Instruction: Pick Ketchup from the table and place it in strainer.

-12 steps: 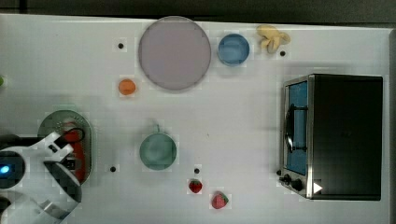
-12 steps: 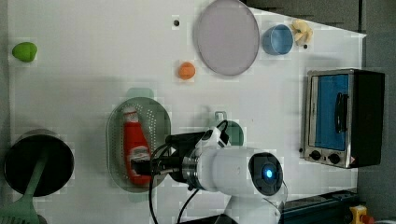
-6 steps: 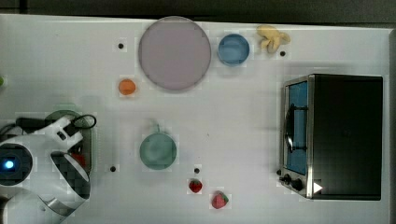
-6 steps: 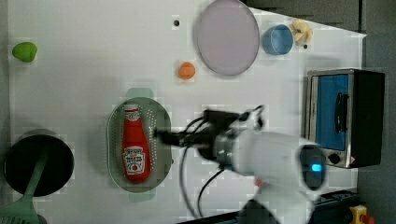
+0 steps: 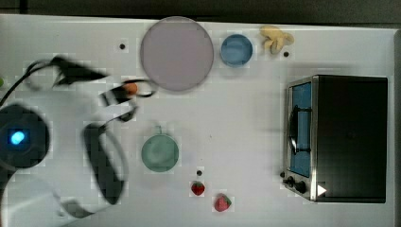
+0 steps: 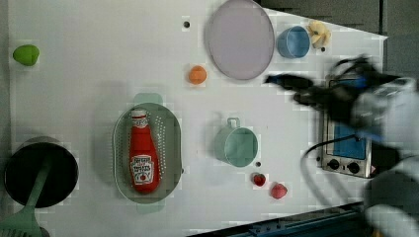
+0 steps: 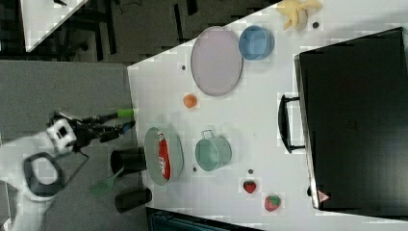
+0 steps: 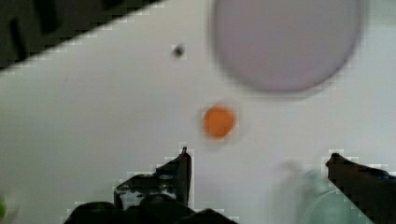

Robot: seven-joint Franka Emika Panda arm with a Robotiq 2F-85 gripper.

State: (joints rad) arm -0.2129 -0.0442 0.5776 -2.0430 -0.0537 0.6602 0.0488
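The ketchup lies flat inside the strainer, lengthwise, its cap toward the handle nearer the orange ball and its label facing up. The strainer sits on the table, with the cup beside it on the left view's right and a black pot beside it on the left view's left. The gripper is raised well clear of the strainer, its jaws spread wide with nothing between them; in the wrist view the ball shows between them on the table below, near the plate. Two strawberries lie just past the cup.
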